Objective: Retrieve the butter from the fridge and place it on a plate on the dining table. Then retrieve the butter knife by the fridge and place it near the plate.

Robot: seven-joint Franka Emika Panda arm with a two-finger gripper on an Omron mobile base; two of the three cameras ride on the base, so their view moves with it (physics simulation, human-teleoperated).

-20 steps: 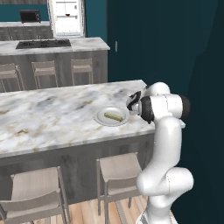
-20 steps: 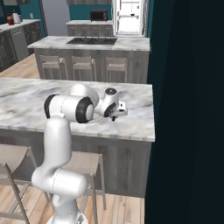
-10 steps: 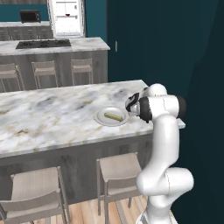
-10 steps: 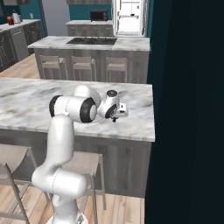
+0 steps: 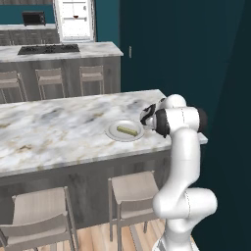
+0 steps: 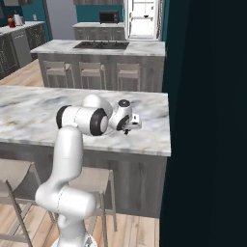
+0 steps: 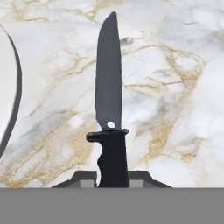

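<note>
A rendered kitchen with teal walls is framing the dining table (image 5: 59, 130), whose marbled top is running across the foreground, with a stove-topped counter (image 5: 59, 51) and the open, white-lit fridge (image 5: 74, 19) lying well behind it.

The gripper (image 6: 129, 126) is sitting closed down on the handle of the butter knife (image 7: 109, 109), jaws pinched tight on it. In the hand view the blade is pointing straight away from the fingers, its long axis in line with the gripper and hanging over bare marble. The rim of the plate (image 7: 9, 87) is curving in at the left edge of that view, so the plate is lying just to one side of the blade, near but not under it. That looks like the relation the set-down is turning on: lowering here should be leaving the knife beside the plate, not on it.

The butter (image 5: 127, 130) is already resting on the plate.

Counting: one arm, one knife, one plate, one butter stick.
</note>
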